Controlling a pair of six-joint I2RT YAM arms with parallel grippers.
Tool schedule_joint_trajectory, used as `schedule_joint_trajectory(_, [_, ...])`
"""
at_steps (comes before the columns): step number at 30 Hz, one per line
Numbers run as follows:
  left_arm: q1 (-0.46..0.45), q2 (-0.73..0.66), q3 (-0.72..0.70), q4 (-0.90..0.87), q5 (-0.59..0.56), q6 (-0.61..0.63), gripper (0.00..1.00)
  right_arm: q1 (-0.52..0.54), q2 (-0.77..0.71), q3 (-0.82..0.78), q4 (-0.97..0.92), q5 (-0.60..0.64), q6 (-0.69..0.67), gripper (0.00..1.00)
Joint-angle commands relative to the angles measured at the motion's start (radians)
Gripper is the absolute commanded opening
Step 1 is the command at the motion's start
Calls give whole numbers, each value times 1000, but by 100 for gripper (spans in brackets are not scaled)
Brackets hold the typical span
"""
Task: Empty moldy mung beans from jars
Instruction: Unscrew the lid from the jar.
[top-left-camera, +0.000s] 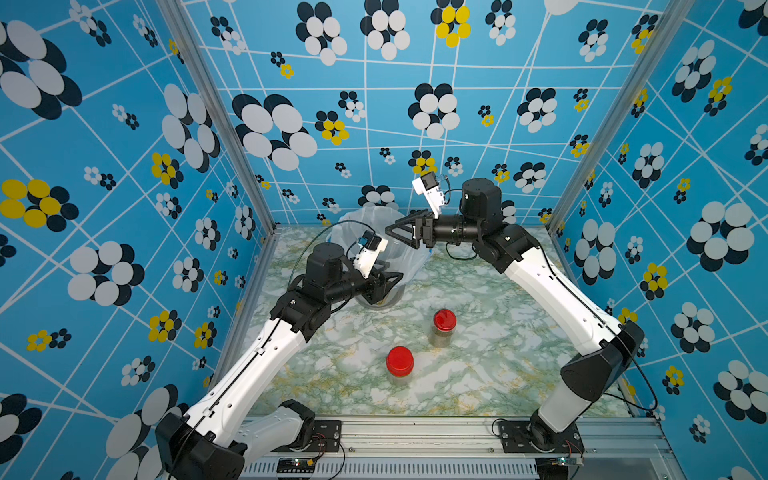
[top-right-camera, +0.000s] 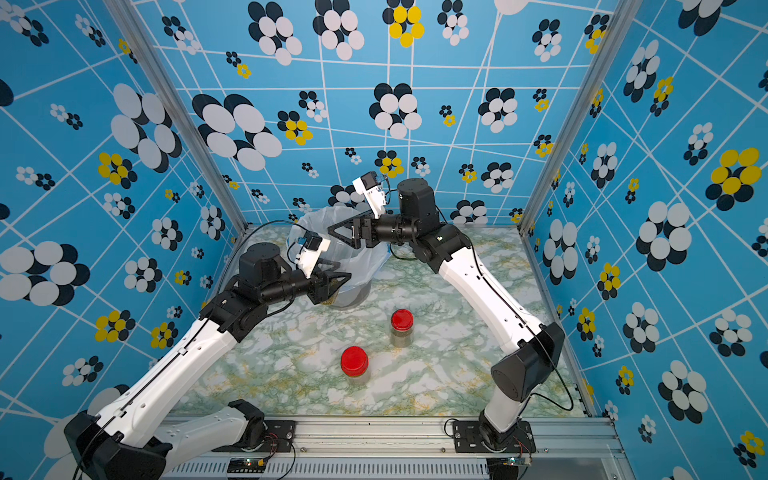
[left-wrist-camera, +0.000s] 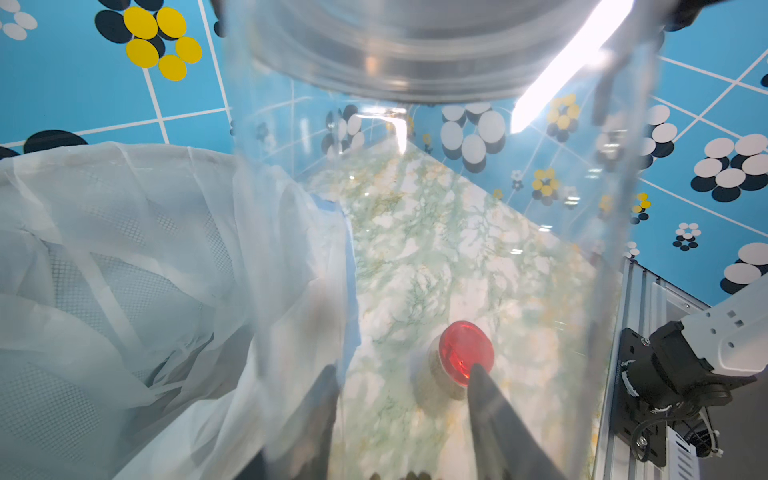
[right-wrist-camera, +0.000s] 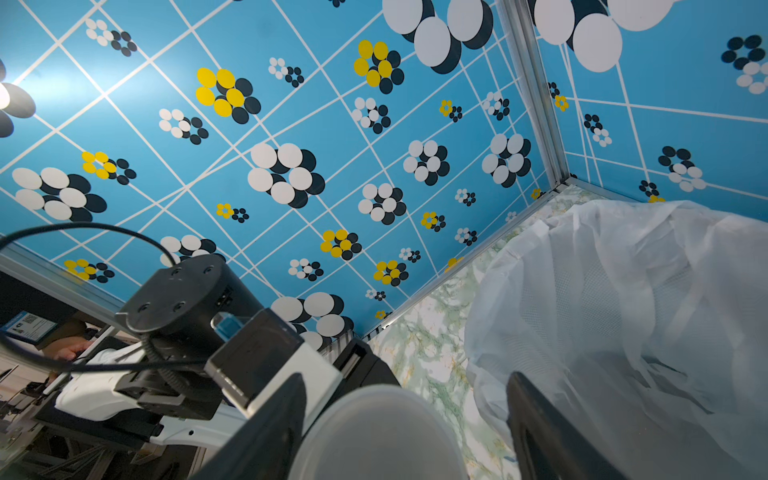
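Note:
My left gripper (left-wrist-camera: 403, 370) is shut on the tall clear jar (left-wrist-camera: 436, 249), held upright beside the bin; its fingers show through the clear wall. The jar's pale round lid (right-wrist-camera: 374, 432) sits between the jaws of my right gripper (right-wrist-camera: 406, 376), which stand open with a gap on one side. In both top views the right gripper (top-left-camera: 388, 230) hangs over the bin, just beyond the left gripper (top-left-camera: 388, 282). Olive mung beans (top-right-camera: 328, 300) show low in the held jar. Two short jars with red lids (top-left-camera: 444, 320) (top-left-camera: 400, 359) stand mid-table, beans inside.
The bin, lined with a white plastic bag (top-left-camera: 361, 218), stands at the back of the marbled table (top-left-camera: 478, 365), right behind the held jar. Blue patterned walls close in three sides. An aluminium rail (top-left-camera: 415, 432) carries both arm bases at the front.

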Motion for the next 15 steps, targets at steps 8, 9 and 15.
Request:
schedule_joint_trajectory(8, [1,-58,-19,85,-34,5,19,-9,3,27,9,-4,31,68])
schedule_joint_trajectory(9, [2,-58,-20,91,-35,3,19,-9,4,25,6,-4,31,70])
schedule_joint_trajectory(15, [3,-47,-20,92,-23,-2,19,-9,14,25,8,-23,29,71])
